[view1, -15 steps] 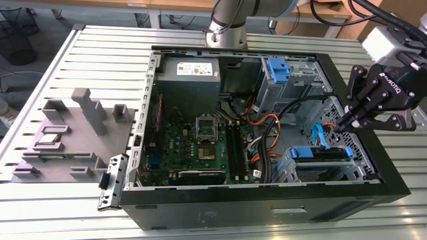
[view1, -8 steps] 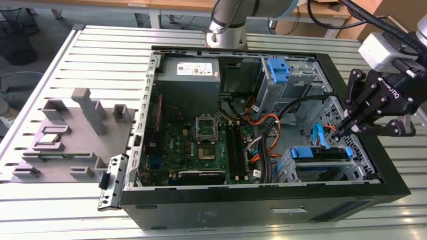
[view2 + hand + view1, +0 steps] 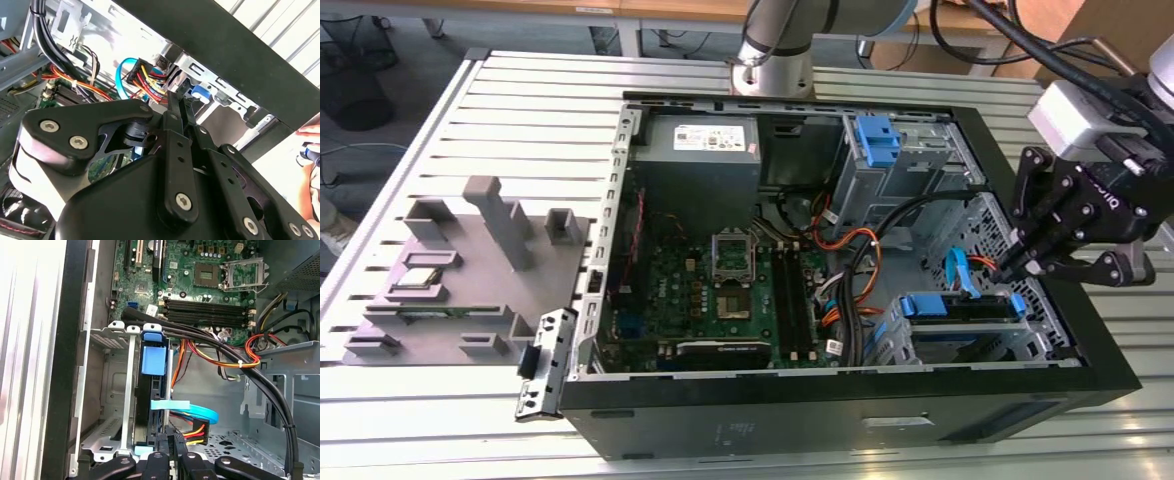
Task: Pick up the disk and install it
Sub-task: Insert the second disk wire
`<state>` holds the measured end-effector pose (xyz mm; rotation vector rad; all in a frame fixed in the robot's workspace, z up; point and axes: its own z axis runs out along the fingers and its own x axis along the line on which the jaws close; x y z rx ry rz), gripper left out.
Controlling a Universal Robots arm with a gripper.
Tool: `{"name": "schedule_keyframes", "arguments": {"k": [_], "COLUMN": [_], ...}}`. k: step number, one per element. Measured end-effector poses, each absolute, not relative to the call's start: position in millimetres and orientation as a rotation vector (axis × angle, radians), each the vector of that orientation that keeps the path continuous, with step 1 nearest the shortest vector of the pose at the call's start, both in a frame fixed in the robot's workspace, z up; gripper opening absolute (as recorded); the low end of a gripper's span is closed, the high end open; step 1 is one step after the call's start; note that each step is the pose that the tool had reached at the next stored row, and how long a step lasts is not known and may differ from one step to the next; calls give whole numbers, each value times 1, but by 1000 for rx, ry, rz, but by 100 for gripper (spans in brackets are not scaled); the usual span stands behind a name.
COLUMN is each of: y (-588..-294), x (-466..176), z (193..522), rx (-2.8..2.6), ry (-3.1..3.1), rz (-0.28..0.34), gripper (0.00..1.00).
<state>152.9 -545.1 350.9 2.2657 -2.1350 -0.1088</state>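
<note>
I work over a slatted metal desk on which an open computer case lies on its side, so that its inside faces up at me and I can reach down into it. Beyond my end effector, toward the middle of the case, lies the green motherboard with its empty processor socket. Farther off, past the case wall, a grey moulded fixture stands on the desk, well apart from me.

My end effector hangs at the case's corner, just over the metal drive cage. In the first wrist view my two black fingers stand close together but not fully shut, most likely with something thin between them, their tips at the cable end of the drive bay; I judge I am nearly closed and not empty.

The disk sits directly beneath me, already in the cage, its blue carrier rail running along the slot and its blue pull tab facing out. The rails are what hold it in the cage's guides, so it looks seated or nearly so.

Just beside my fingertips a light blue data cable curls toward the disk, and a bundle of red, yellow and black power wires ends in a plug there. Thick black cables arc past toward the motherboard.
</note>
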Motion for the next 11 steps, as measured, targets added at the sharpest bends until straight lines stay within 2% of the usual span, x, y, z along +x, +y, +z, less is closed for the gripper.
{"name": "schedule_keyframes", "arguments": {"k": [11], "y": [-550], "x": [139], "z": [350], "rx": [2303], "ry": [-2167], "rz": [-42], "gripper": [16]}}
